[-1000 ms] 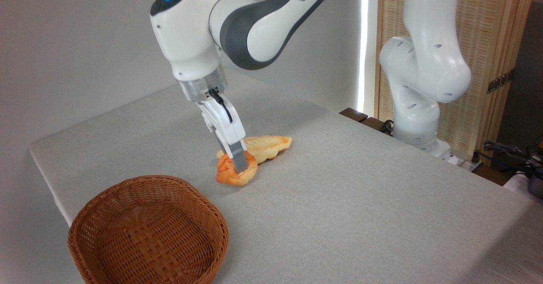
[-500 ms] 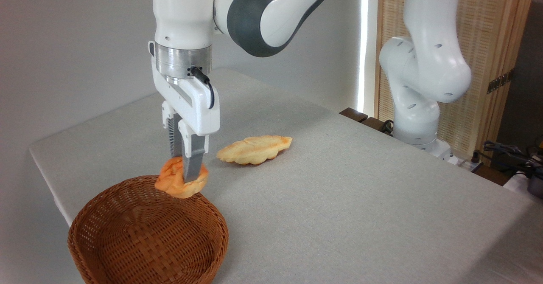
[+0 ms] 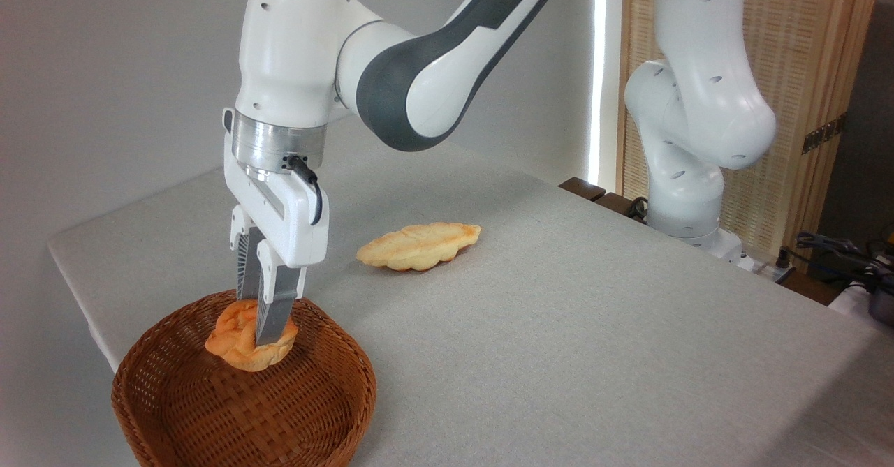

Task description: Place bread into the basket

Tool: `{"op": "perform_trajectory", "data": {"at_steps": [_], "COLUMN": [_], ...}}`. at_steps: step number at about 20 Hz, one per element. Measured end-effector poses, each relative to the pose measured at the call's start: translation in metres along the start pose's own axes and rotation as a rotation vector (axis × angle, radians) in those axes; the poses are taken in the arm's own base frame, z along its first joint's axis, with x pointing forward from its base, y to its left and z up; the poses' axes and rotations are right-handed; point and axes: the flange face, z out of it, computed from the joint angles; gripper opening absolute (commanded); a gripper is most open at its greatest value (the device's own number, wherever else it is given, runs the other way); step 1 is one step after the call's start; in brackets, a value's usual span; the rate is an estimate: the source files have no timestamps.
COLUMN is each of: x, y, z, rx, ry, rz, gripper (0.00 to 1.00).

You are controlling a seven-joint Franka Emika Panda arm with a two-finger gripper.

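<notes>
The bread (image 3: 241, 341), a small round orange-golden bun, hangs inside the rim of the basket (image 3: 328, 397), a reddish-brown woven wicker bowl at the table's front left. My gripper (image 3: 257, 331) points down at a tilt and is shut on the bread, one finger on each side of it. The bun is held above the basket's floor, near its far side. Whether it touches the weave beneath cannot be told.
A longer pale-yellow leaf-shaped pastry (image 3: 418, 245) lies on the grey table (image 3: 594, 327) to the right of the gripper. The arm's white base (image 3: 688, 174) stands at the table's far right edge, with cables (image 3: 838, 250) beyond it.
The gripper lifted the bread off the table beside the pastry, carried it left and toward the front, and brought it over the basket. The pastry stayed in place.
</notes>
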Motion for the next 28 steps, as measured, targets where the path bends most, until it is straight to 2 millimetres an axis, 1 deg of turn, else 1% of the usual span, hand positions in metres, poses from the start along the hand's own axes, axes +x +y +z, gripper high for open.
{"op": "perform_trajectory", "data": {"at_steps": [14,18,21,26,28], "x": [0.003,0.005,0.002,-0.008,-0.011], "y": [0.002,0.001,0.0,0.003,0.005], "z": [0.001,-0.004,-0.021,-0.075,-0.09], "rx": [0.003,0.008,-0.004,-0.089,-0.126], "ry": [0.005,0.012,0.007,-0.065,-0.103], "rz": [0.006,-0.006,-0.055,-0.139,-0.152], "gripper": [1.0,1.0,1.0,1.0,1.0]}}
